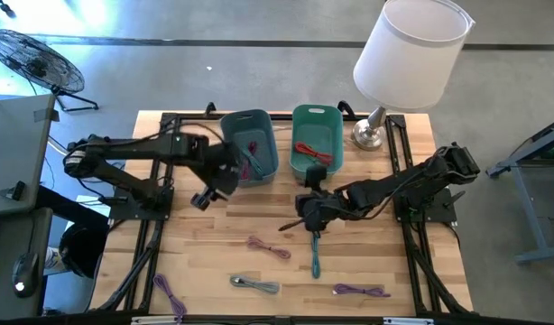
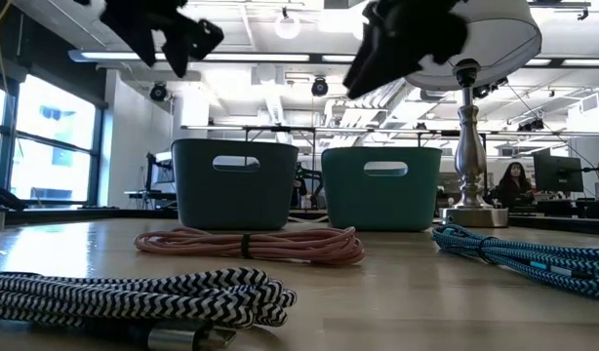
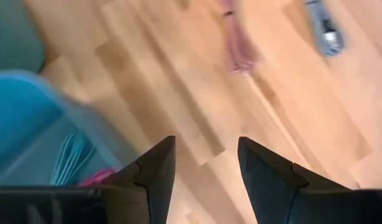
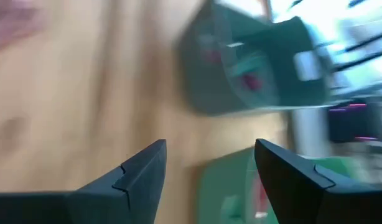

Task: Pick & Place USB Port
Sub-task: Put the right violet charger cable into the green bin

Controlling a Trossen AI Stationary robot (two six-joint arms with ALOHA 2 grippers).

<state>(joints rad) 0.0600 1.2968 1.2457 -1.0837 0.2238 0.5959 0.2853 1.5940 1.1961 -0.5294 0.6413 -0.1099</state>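
both grippers hanging open, empty; right gripper [image 1: 310, 213] hovering above teal cable [image 1: 315, 254] at 6 o'clock: light, floppy, grab mid-bundle.

The surface [image 1: 214, 262] is pale wooden planking with a smooth, faintly shiny finish. The two bins, blue-grey [image 2: 234, 182] and teal [image 2: 382, 187], look like smooth matt plastic, while the lamp's base [image 2: 472, 210] at 1 o'clock is polished metal under a matt white shade [image 1: 410, 52]. The cables, pink [image 2: 251, 245], black-and-white [image 2: 134, 297] and blue [image 2: 534, 255], wear woven braided sleeving.
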